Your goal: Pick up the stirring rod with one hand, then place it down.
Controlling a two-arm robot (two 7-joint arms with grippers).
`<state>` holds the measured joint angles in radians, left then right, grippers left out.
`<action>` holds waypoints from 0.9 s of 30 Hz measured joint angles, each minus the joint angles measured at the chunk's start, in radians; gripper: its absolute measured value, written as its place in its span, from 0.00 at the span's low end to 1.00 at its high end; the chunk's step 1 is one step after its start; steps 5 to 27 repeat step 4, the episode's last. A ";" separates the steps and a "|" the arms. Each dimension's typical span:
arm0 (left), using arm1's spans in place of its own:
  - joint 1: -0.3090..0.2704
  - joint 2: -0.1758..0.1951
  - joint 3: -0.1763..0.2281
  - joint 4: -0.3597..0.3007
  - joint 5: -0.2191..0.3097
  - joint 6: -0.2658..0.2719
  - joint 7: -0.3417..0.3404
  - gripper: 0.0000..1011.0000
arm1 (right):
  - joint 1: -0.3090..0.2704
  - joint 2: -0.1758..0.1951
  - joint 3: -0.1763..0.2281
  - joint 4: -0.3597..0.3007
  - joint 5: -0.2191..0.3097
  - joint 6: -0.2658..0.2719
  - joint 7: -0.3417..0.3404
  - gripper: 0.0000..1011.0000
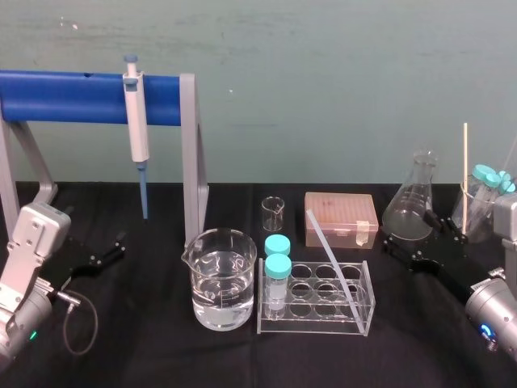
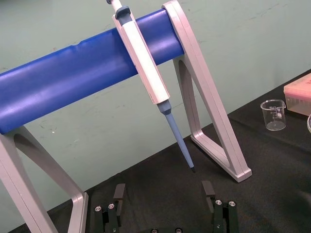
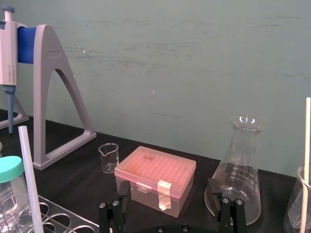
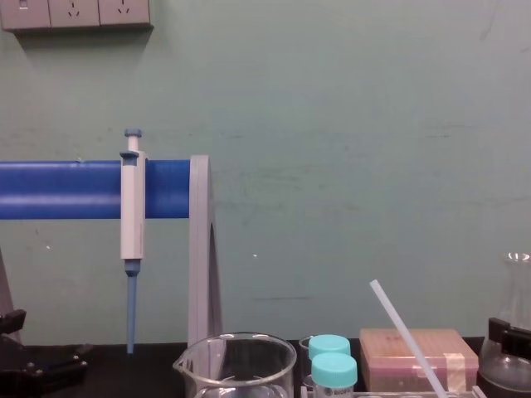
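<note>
Head view puts the long translucent white stirring rod in a clear plastic test-tube rack near the middle of the black-covered table. It leans, with its lower end in a rack hole toward 4 o'clock and its top tilted toward 11 o'clock, and no end effector touches it. Two teal-capped tubes stand at the rack's 9 o'clock end, and a large glass beaker of water sits just beside the rack at 9 o'clock. At the rack's 12 o'clock lie a pink tip box and a small empty glass beaker.

The left end effector sits low at the table's 9 o'clock, near a grey stand where a white-and-blue pipette hangs; its fingers are spread wide, released, with nothing between them. The right end effector is at the table's 3 o'clock, close by a clear conical flask, also released and empty. At the flask's 3 o'clock a thin cream stick stands upright in a glass beaker
</note>
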<state>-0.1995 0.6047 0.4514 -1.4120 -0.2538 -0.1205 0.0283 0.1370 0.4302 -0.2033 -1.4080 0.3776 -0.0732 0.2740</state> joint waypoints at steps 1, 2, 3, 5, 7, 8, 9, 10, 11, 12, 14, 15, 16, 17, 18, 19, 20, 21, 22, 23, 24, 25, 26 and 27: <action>0.000 0.000 0.000 0.000 0.000 0.000 0.000 0.99 | 0.000 0.000 0.000 0.000 0.000 0.000 0.000 0.99; 0.000 0.000 0.000 0.000 0.000 0.000 0.000 0.99 | 0.000 0.000 0.000 0.000 0.000 0.000 0.000 0.99; 0.000 0.000 0.000 0.000 0.000 0.000 0.000 0.99 | 0.000 0.000 0.000 0.000 0.000 0.000 0.000 0.99; 0.000 0.000 0.000 0.000 0.000 0.000 0.000 0.99 | 0.000 0.000 0.000 0.000 0.000 0.000 0.000 0.99; 0.000 0.000 0.000 0.000 0.000 0.000 0.000 0.99 | 0.000 0.000 0.000 0.000 0.000 0.000 0.000 0.99; 0.000 0.000 0.000 0.000 0.000 0.000 0.000 0.99 | 0.000 0.000 0.000 0.000 0.000 0.000 0.000 0.99; 0.000 0.000 0.000 0.000 0.000 0.000 0.000 0.99 | 0.000 0.000 0.000 0.000 0.000 0.000 0.000 0.99; 0.000 0.000 0.000 0.000 0.000 0.000 0.000 0.99 | 0.000 0.000 0.000 0.000 0.000 0.000 0.000 0.99; 0.000 0.000 0.000 0.000 0.000 0.000 0.000 0.99 | 0.000 0.000 0.000 0.000 0.000 0.000 0.000 0.99; 0.000 0.000 0.000 0.000 0.000 0.000 0.000 0.99 | 0.000 0.000 0.000 0.000 0.000 0.000 0.000 0.99; 0.000 0.000 0.000 0.000 0.000 0.000 0.000 0.99 | 0.000 0.000 0.000 0.000 0.000 0.000 0.000 0.99; 0.000 0.000 0.000 0.000 0.000 0.000 0.000 0.99 | 0.000 0.000 0.000 0.000 0.000 0.000 0.000 0.99; 0.000 0.000 0.000 0.000 0.000 0.000 0.000 0.99 | 0.000 0.000 0.000 0.000 0.000 0.000 0.000 0.99; 0.000 0.000 0.000 0.000 0.000 0.000 0.000 0.99 | 0.000 0.000 0.000 0.000 0.000 0.000 0.000 0.99; 0.000 0.000 0.000 0.000 0.000 0.000 0.000 0.99 | 0.000 0.000 0.000 0.000 0.000 0.000 0.000 0.99; 0.000 0.000 0.000 0.000 0.000 0.000 0.000 0.99 | 0.000 0.000 0.000 0.000 0.000 0.000 0.000 0.99; 0.000 0.000 0.000 0.000 0.000 0.000 0.000 0.99 | 0.000 0.000 0.000 0.000 0.000 0.000 0.000 0.99; 0.000 0.000 0.000 0.000 0.000 0.000 0.000 0.99 | 0.000 0.000 0.000 0.000 0.000 0.000 0.000 0.99; 0.000 0.000 0.000 0.000 0.000 0.000 0.000 0.99 | 0.000 0.000 0.000 0.000 0.000 0.000 0.000 0.99; 0.000 0.000 0.000 0.000 0.000 0.000 0.000 0.99 | 0.000 0.000 0.000 0.000 0.000 0.000 0.000 0.99; 0.000 0.000 0.000 0.000 0.000 0.000 0.000 0.99 | 0.000 0.000 0.000 0.000 0.000 0.000 0.000 0.99; 0.000 0.000 0.000 0.000 0.000 0.000 0.000 0.99 | 0.000 0.000 0.000 0.000 0.000 0.000 0.000 0.99; 0.000 0.000 0.000 0.000 0.000 0.000 0.000 0.99 | 0.000 0.000 0.000 0.000 0.000 0.000 0.000 0.99; 0.000 0.000 0.000 0.000 0.000 0.000 0.000 0.99 | 0.000 0.000 0.000 0.000 0.000 0.000 0.000 0.99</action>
